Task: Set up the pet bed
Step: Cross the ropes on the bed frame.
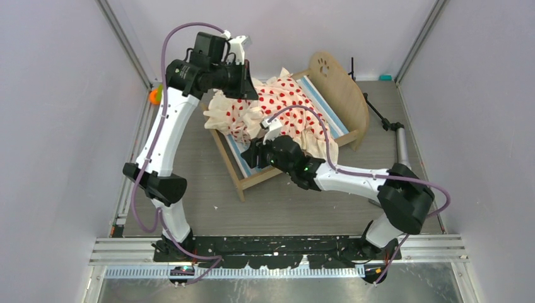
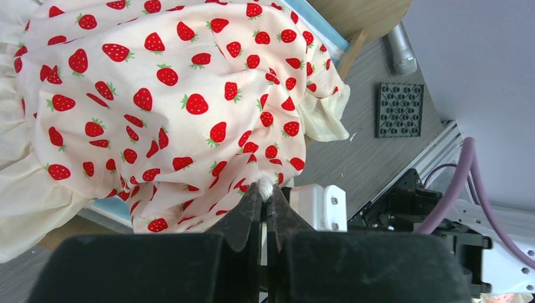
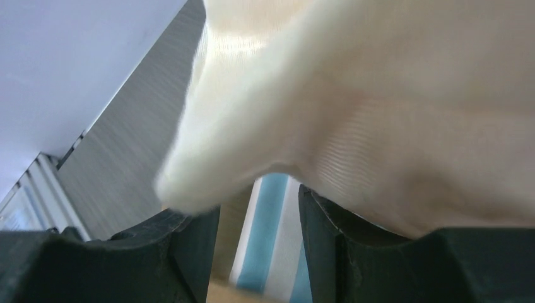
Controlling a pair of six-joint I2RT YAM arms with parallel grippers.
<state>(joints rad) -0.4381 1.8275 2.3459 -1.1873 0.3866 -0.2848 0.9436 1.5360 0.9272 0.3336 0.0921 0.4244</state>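
Grey table (image 1: 284, 203), bedding (image 2: 158, 95) pinched in left gripper (image 2: 266, 193)

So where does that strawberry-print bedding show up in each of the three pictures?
Top external: the strawberry bedding lies upper middle, heaped on the bed.
Left wrist: the bedding fills the upper left.
Right wrist: only its plain cream ruffle shows, across the top.
Shared landmark: the blue-striped mattress beneath it.

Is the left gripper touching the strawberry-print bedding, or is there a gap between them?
Touching. The left wrist view shows it: the left gripper is shut, and a small tuft of the strawberry-print bedding is pinched between its tips.
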